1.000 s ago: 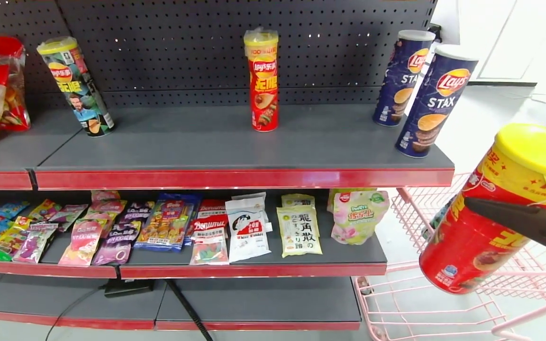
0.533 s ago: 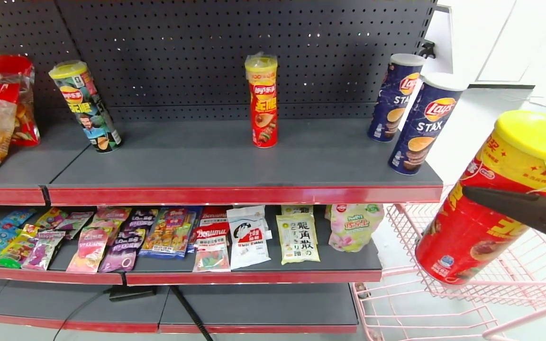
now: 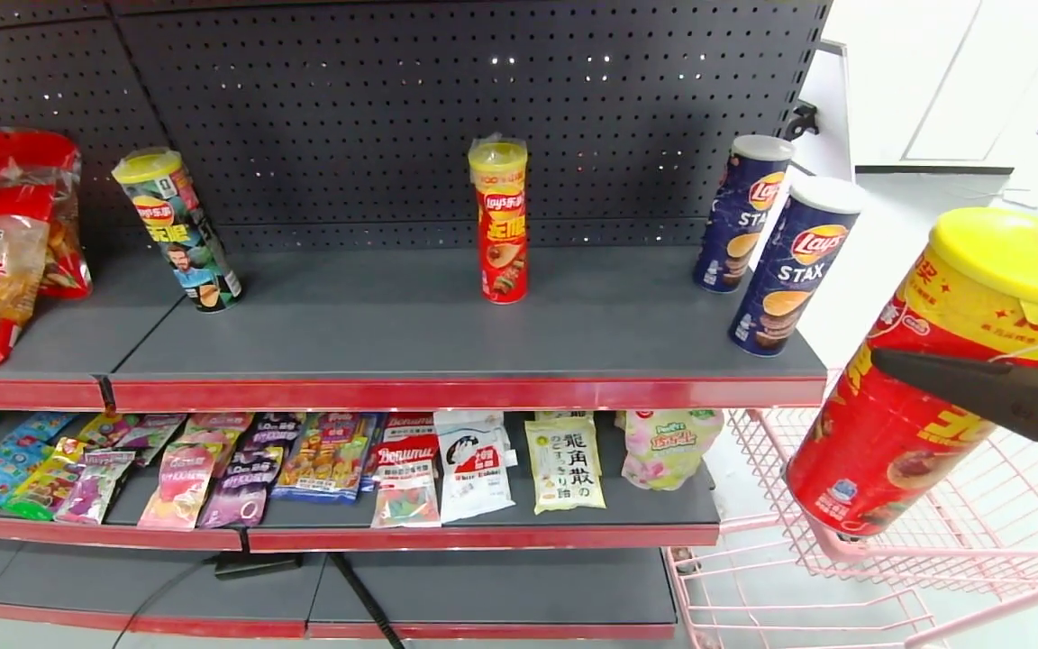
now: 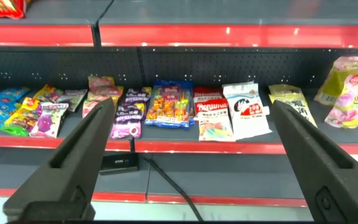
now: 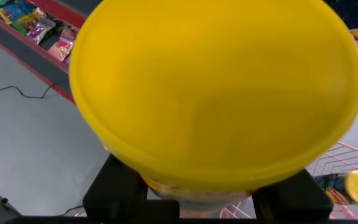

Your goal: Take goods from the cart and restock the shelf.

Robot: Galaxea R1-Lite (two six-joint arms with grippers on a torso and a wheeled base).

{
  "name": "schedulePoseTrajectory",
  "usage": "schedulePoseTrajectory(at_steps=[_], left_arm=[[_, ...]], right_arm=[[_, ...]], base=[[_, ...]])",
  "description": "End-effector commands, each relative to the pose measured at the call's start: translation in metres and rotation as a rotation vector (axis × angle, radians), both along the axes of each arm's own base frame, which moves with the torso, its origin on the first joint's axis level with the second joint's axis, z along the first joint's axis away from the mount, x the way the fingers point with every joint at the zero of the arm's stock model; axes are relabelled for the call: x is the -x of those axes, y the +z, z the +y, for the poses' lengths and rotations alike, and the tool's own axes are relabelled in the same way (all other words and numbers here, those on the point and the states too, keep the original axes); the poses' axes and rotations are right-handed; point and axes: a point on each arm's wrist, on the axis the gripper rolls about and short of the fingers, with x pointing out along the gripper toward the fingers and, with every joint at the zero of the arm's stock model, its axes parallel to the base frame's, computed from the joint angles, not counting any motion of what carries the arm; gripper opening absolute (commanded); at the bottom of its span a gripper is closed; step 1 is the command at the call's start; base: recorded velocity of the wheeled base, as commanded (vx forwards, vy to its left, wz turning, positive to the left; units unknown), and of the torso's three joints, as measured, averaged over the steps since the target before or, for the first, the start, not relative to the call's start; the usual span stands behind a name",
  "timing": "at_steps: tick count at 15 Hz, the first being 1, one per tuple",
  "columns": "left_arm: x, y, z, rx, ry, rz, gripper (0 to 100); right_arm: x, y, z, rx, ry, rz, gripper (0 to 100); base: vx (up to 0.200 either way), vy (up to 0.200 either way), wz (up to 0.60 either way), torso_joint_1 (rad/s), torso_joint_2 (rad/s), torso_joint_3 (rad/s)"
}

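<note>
**A:** Where is there room on the top shelf (image 3: 375, 347)?

**B:** There's bare board either side of the standing red can (image 3: 501, 221) at twelve o'clock. Two blue cans (image 3: 785, 261) crowd the end at two o'clock.

**A:** And the pink cart (image 3: 843, 577)?

**B:** It's at four o'clock, beside the shelf end. A spare can (image 5: 352, 186) lies inside.

**A:** The grippers?

**B:** The right gripper (image 3: 978, 388) clamps the tilted, yellow-lidded held can (image 3: 897, 451) at three o'clock, above the cart and apart from the shelf. The left gripper (image 4: 191, 106) is spread wide and empty, facing the lower shelf's packets (image 4: 169, 102).
</note>
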Motion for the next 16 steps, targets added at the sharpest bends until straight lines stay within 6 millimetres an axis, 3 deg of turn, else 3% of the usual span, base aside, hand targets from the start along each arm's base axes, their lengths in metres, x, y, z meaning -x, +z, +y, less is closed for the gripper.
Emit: schedulePoseTrajectory(at_steps=[1,9,16], left_arm=[[-0.0001,0.0000,0.0000,0.000,0.001,0.002,100],[-0.0001,0.0000,0.0000,0.000,0.001,0.002,100],[-0.0001,0.0000,0.0000,0.000,-0.001,0.002,100]], right_arm=[[-0.0013,-0.0004,0.0006,0.000,-0.001,0.003,0],[-0.0042,-0.0044,0.0023,0.010,-0.001,0.020,0],[-0.0038,-0.0095,0.0020,0.020,-0.001,0.034,0]], base=[[0.000,0.000,0.00,0.163,-0.36,-0.203],[0.000,0.000,0.00,0.140,-0.32,-0.179],[0.000,0.000,0.00,0.000,0.00,0.000]])
